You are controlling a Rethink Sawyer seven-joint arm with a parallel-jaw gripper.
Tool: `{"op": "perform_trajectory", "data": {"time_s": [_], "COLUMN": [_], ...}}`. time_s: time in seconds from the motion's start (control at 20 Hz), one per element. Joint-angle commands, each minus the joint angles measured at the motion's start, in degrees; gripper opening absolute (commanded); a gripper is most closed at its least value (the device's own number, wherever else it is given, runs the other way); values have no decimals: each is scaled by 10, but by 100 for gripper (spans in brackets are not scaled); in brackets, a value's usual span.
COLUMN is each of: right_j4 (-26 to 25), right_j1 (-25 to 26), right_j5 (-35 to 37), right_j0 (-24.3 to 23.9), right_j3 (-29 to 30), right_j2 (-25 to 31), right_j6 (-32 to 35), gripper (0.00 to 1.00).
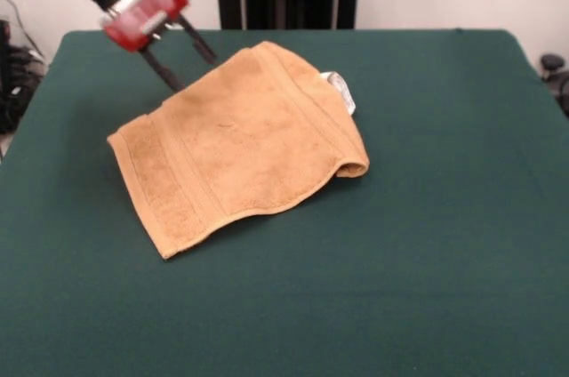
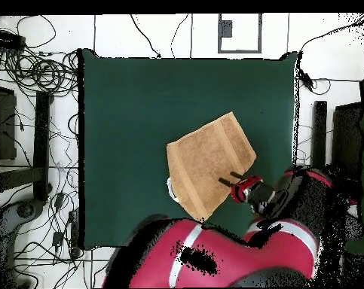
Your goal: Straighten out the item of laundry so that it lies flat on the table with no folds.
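The item of laundry, a golden-tan towel [image 1: 240,146], lies near the middle of the green table [image 1: 427,261]. It is folded over on itself, with a rolled fold at its right corner and a white tag [image 1: 340,89] poking out at the far right edge. In the overhead view the towel [image 2: 207,159] is a slanted four-sided shape with the tag [image 2: 171,188] at its lower left. My gripper [image 1: 194,72] hovers at the towel's far left edge, open, its two dark fingers [image 1: 163,70] spread with nothing between them. From above, the gripper [image 2: 229,179] sits over the towel's lower right edge.
Green felt surrounds the towel on all sides. Cables and stands [image 2: 34,90] lie on the floor beyond the table's edges. The red arm [image 2: 215,256] covers the table's bottom edge in the overhead view.
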Motion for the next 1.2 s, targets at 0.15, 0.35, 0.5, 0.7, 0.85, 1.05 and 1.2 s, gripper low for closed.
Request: {"op": "perform_trajectory", "data": {"time_s": [0.15,0.35,0.5,0.7,0.85,1.05,1.2], "right_j4": [-51,-83,-114,-133,-131,-118,-116], "right_j1": [-26,-43,-46,-63,-66,-62,-47], "right_j5": [-28,-60,-153,-377,-414,-410,-375], "right_j0": [-37,-59,-93,-120,-108,-89,-71], "right_j3": [-84,-108,-140,-139,-124,-100,-94], "right_j2": [55,60,88,163,160,137,114], "right_j6": [-131,-120,-48,67,88,53,10], "gripper": [100,100,100,100,100,100,100]}}
